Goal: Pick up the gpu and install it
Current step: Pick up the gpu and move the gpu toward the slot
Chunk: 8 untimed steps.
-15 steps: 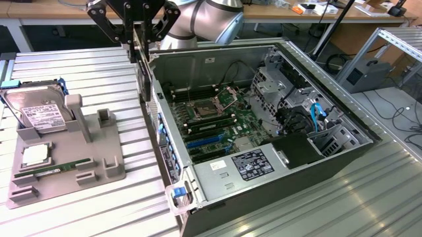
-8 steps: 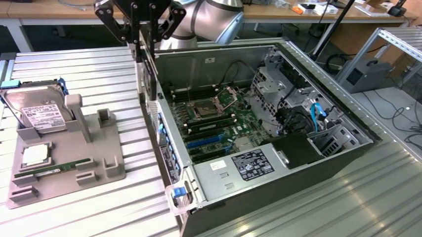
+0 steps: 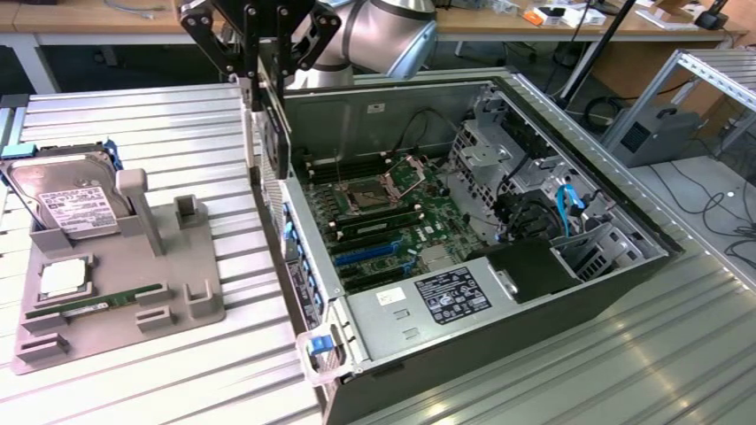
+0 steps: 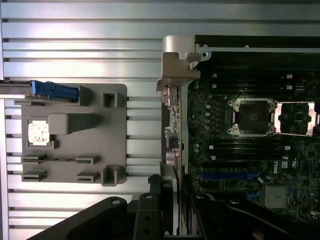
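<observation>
Above the back wall of the open computer case (image 3: 390, 111), the claw (image 3: 262, 66) is clamped on the upper part of the gpu (image 3: 275, 124). A finger presses on each flat face, and the card hangs clear of the motherboard (image 3: 390, 212), not yet seated. Holding it from above looks deliberate: the lower edge stays free to meet a slot, and the arm can keep out of the case walls.

The card stands on edge with its flat faces upright, so in the wrist view it shows as a thin line running away from the claw. Its silver bracket (image 4: 175, 60) runs up and down at the card's far end in the exterior view, just beside the case's back wall — sensible, since the ports must show through there. How far the board reaches over the motherboard I cannot tell, as it is seen edge-on.

Well apart, toward the exterior view's left, sits the grey holder (image 3: 177, 292) with the hard drive (image 3: 77, 199).
</observation>
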{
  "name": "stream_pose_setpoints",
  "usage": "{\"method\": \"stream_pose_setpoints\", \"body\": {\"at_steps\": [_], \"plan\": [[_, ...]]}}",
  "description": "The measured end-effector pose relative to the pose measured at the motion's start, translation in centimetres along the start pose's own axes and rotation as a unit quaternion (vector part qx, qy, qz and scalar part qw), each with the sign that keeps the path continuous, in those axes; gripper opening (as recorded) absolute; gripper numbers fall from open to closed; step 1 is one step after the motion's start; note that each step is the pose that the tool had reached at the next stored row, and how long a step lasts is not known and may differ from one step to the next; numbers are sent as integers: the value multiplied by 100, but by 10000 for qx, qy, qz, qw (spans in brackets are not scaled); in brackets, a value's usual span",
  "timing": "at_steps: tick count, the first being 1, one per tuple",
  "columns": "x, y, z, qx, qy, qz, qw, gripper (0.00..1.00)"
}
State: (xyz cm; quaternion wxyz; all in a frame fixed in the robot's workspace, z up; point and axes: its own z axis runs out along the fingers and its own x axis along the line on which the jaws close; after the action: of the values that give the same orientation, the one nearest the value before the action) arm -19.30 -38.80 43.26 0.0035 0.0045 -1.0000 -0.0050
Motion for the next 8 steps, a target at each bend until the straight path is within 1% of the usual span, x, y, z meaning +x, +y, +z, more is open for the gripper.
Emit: {"method": "stream_pose_setpoints", "body": {"at_steps": [3, 8], "plan": [[-29, 0, 0, 0, 0, 0, 10000, 27], [-132, -1, 0, 0, 0, 0, 10000, 27]]}}
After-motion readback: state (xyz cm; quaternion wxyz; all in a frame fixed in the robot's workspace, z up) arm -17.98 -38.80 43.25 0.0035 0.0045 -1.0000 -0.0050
